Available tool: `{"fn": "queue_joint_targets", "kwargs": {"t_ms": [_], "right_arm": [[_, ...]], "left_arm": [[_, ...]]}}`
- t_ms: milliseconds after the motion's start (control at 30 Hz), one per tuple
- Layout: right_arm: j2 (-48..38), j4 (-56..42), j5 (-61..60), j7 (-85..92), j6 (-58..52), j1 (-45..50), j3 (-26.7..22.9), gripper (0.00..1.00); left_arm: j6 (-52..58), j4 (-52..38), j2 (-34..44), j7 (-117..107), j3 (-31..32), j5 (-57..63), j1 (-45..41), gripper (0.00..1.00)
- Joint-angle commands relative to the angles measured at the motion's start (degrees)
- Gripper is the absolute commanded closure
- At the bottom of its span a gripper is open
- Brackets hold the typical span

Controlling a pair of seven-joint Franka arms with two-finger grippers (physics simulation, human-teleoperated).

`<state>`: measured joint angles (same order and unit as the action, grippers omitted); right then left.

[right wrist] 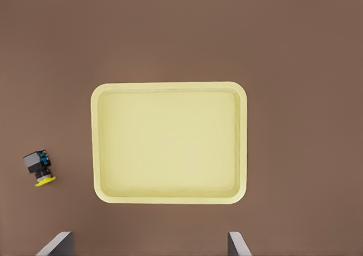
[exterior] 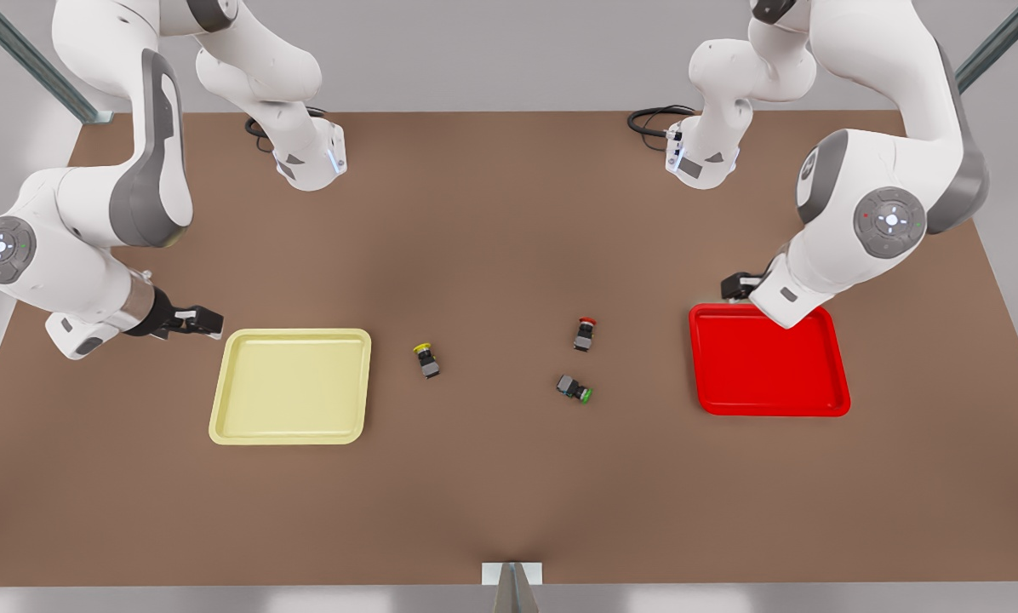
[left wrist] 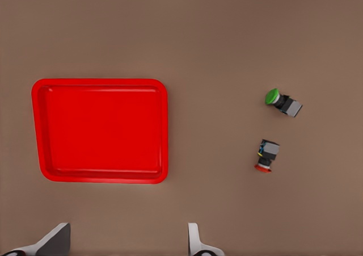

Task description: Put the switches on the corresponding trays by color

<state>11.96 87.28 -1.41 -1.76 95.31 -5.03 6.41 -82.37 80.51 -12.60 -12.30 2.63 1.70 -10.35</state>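
Brown bench point(exterior: 492, 477) carrying two trays and three small switches, all lying apart from each other.

Yellow tray point(exterior: 292, 387) is sitting toward the front view's left, nothing in it. Red tray point(exterior: 769, 362) is sitting toward the front view's right, also holding nothing, its far corner partly covered by an arm.

Yellow switch point(exterior: 426, 358) is lying on bare bench just right of the yellow tray in the front view, tipped on its side, cap pointing toward the far edge. Red switch point(exterior: 585, 334) is lying near the middle, well left of the red tray, on its side too. Green switch point(exterior: 574, 389) is lying just near-side of the red one, close but not touching.

Left gripper point(left wrist: 127, 242) is hovering over the bench beside the red tray point(left wrist: 99, 130) – fingers spread wide apart, gripping nothing; its wrist view is also catching the red switch point(left wrist: 266, 155) and green switch point(left wrist: 282, 101). In the front view it is at the red tray's far left corner point(exterior: 737, 286).

Right gripper point(right wrist: 147, 243) is hovering beside the yellow tray point(right wrist: 168, 143) – fingers spread wide, holding nothing, with the yellow switch point(right wrist: 39, 168) off to the side. In the front view it is just left of that tray point(exterior: 194, 321)
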Motion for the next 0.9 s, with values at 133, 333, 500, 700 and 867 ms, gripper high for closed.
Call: {"fn": "queue_joint_targets", "kwargs": {"t_ms": [133,333,500,700,867], "right_arm": [[0.0,0.0,0.0,0.0,-0.04,0.02,0.0,0.0],[0.0,0.0,0.0,-0.09,-0.04,0.11,0.0,0.0],[0.08,0.0,0.17,-0.09,-0.04,0.98,0.35,0.0],[9.3,-0.26,0.7,-0.88,5.58,18.03,0.62,0.0],[18.1,0.09,0.7,-6.85,15.25,29.19,-0.96,0.0]], "left_arm": [[-1.12,0.09,-6.02,-0.7,3.6,-1.35,-2.13,0.0],[-19.56,0.61,-18.77,-4.04,7.38,-1.61,-12.24,0.0],[-35.93,14.06,-19.56,-3.16,7.47,-1.7,-12.41,0.0],[-45.33,26.19,-19.04,-3.16,7.38,-1.26,-13.64,0.0],[-48.67,26.54,-21.94,-4.04,7.3,-1.7,-14.0,0.0]]}}
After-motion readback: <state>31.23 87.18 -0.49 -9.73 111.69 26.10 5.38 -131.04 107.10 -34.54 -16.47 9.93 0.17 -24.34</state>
